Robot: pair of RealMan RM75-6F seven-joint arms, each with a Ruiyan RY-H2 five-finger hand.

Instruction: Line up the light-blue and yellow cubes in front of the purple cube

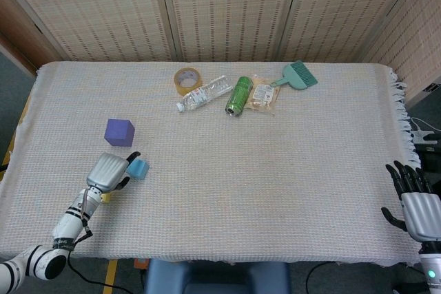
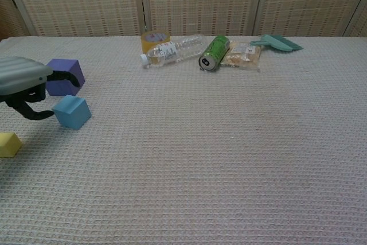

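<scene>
We are seeing the light-blue cube [image 2: 71, 112] sitting just right of the left hand [image 2: 24, 82], whose dark fingers [image 2: 35, 113] are curling toward it with nothing held; contact we cannot tell. The purple cube [image 2: 65, 76] is lying just beyond that hand, the yellow cube [image 1: 104, 196] close under it on the near side, both on the bench [image 1: 289, 163]. The right hand [image 1: 419, 203] is hanging far off at the bench's other edge, fingers spread, holding nothing. Well beyond the left hand are lying a tape roll [image 1: 187, 79], bottle [image 1: 204, 92], green can [image 1: 239, 95].
</scene>
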